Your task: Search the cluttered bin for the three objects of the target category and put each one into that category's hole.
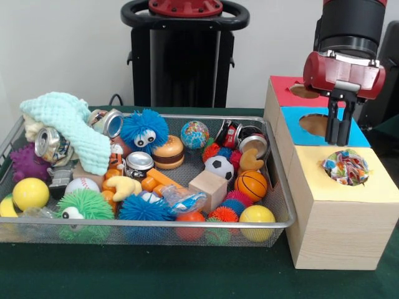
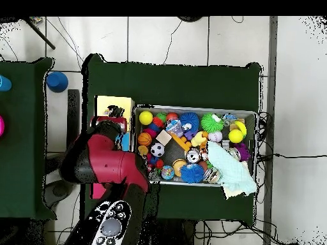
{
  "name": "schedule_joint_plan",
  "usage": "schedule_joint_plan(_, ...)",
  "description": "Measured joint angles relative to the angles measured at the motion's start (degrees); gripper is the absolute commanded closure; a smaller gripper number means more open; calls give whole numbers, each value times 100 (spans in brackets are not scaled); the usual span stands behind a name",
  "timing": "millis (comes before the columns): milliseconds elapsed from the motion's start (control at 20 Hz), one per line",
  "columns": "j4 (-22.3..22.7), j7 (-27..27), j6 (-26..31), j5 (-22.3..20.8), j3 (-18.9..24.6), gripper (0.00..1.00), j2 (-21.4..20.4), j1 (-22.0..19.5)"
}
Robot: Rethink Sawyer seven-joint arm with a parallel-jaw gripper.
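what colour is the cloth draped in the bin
Pale mint green cloth, clearest in the front view.

Table [image 1: 156, 274] w/ dark green cloth carries two things: wire mesh bin [image 1: 283, 205] full of toys, and wooden box [image 1: 330, 237] just beside it, at the bin's right in front view. Box top has red, blue, yellow panels, each w/ a hole. Both sit flat on cloth.

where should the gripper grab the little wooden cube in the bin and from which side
Take the wooden cube across its two flat side faces, coming straight down from above. Its top face is bare, while the basketball and soccer ball crowd its sides, so a sideways approach looks blocked.
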Motion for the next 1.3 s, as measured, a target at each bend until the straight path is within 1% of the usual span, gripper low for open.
schedule_joint_plan(150, 27, 0, 2, -275, 320, 100, -165, -301)
schedule_joint_plan(200, 24, 0, 1, -511, 534, 100, -270, -572)
schedule_joint_plan(450, -16, 0, 69, -774, 686, 100, -319, -879)
schedule_joint_plan(850, -155, 0, 324, -841, 713, 100, -293, -865)
schedule_joint_plan(1300, -275, 0, 340, -842, 759, 100, -264, -786)
